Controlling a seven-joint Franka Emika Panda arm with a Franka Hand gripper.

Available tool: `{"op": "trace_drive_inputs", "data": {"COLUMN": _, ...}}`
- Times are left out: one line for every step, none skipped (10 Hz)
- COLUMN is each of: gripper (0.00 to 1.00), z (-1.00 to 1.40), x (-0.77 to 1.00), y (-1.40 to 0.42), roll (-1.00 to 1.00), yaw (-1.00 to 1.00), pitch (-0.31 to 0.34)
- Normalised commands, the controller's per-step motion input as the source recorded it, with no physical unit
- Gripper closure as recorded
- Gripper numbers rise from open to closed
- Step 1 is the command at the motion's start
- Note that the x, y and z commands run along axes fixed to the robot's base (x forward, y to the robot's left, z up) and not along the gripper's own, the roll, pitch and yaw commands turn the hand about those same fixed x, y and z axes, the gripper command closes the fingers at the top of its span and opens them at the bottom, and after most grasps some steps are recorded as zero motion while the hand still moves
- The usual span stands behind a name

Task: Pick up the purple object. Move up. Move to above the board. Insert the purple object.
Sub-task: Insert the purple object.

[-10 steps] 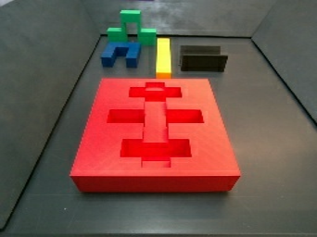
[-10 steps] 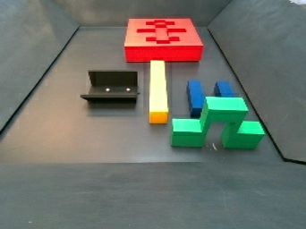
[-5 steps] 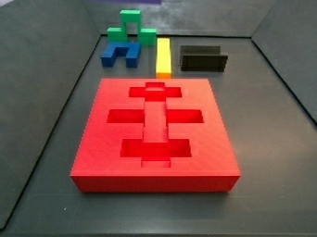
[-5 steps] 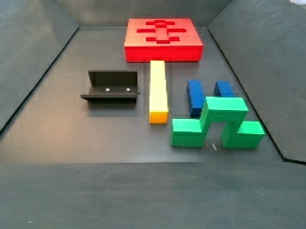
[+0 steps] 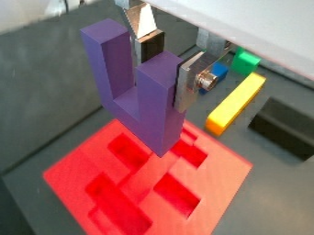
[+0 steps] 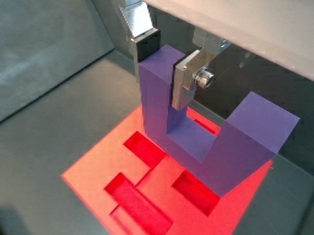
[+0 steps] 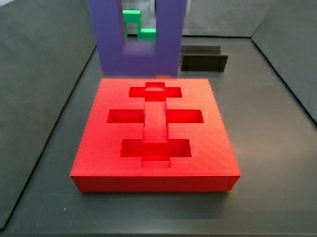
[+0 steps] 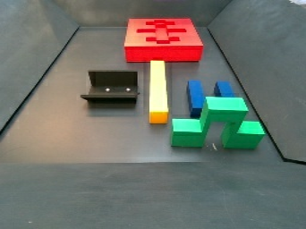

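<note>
Jaws: clamped on one prong of the purple object (image 5: 145, 87), a silver finger plate (image 6: 188, 77) flat against each face, as both wrist views show.
Gripper: the gripper (image 5: 167, 60) shows in both wrist views, hanging over the board (image 5: 221, 185); neither side view shows it.
Floor: dark grey matte, walled by grey panels that rise at the left and right edges of both side views.
Board: red slab with cross and bar recesses, low centre in a side view (image 7: 87, 139), top centre in a side view (image 8: 131, 34).
Purple object: held clear above the board, its base lowest and prongs pointing up; upper centre in a side view (image 7: 136, 57).
Yellow bar: (image 8: 157, 90) mid-frame on the floor, just right of the fixture (image 8: 111, 89).
Blue block: (image 8: 196, 92) right of the yellow bar.
Green block: (image 8: 216, 123) lower right, touching the blue block.
</note>
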Motion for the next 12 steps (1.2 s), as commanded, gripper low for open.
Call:
{"op": "trace_drive_inputs", "data": {"gripper": 1.0, "z": -0.6, "x": 0.17, "y": -0.71, "roll": 0.14, "yaw": 0.14, "pitch": -0.007}}
{"op": "trace_drive_inputs", "data": {"gripper": 1.0, "z": -0.44, "x": 0.21, "y": -0.74, "roll": 0.17, "yaw": 0.13, "pitch": 0.0}}
{"op": "trace_drive_inputs", "data": {"gripper": 1.0, "z": -0.41, "x": 0.26, "y": -0.68, "roll": 0.12, "yaw": 0.12, "pitch": 0.0}}
{"op": "trace_drive_inputs", "data": {"gripper": 1.0, "z": -0.39, "x": 0.25, "y": -0.61, "roll": 0.08, "yaw": 0.1, "pitch": 0.0}}
{"op": "trace_drive_inputs", "data": {"gripper": 1.0, "z": -0.31, "x": 0.17, "y": -0.58, "roll": 0.1, "yaw": 0.1, "pitch": 0.0}}
{"op": "trace_drive_inputs", "data": {"gripper": 1.0, "z": -0.26, "x": 0.19, "y": -0.37, "roll": 0.04, "yaw": 0.01, "pitch": 0.0}}
{"op": "trace_drive_inputs", "data": {"gripper": 1.0, "z": -0.23, "x": 0.07, "y": -0.16, "roll": 0.0, "yaw": 0.0, "pitch": 0.0}}
{"op": "trace_drive_inputs", "data": {"gripper": 1.0, "z": -0.14, "x": 0.0, "y": 0.0, "roll": 0.0, "yaw": 0.0, "pitch": -0.027}}
{"op": "trace_drive_inputs", "data": {"gripper": 1.0, "z": -0.2, "x": 0.0, "y": 0.0, "roll": 0.09, "yaw": 0.01, "pitch": -0.017}}
{"op": "trace_drive_inputs", "data": {"gripper": 1.0, "z": -0.32, "x": 0.0, "y": 0.0, "roll": 0.07, "yaw": 0.05, "pitch": -0.067}}
{"op": "trace_drive_inputs", "data": {"gripper": 1.0, "z": -0.31, "x": 0.0, "y": -0.06, "roll": 0.06, "yaw": 0.04, "pitch": -0.076}}
{"op": "trace_drive_inputs", "data": {"gripper": 1.0, "z": -0.28, "x": 0.0, "y": -0.13, "roll": 0.05, "yaw": 0.0, "pitch": -0.071}}
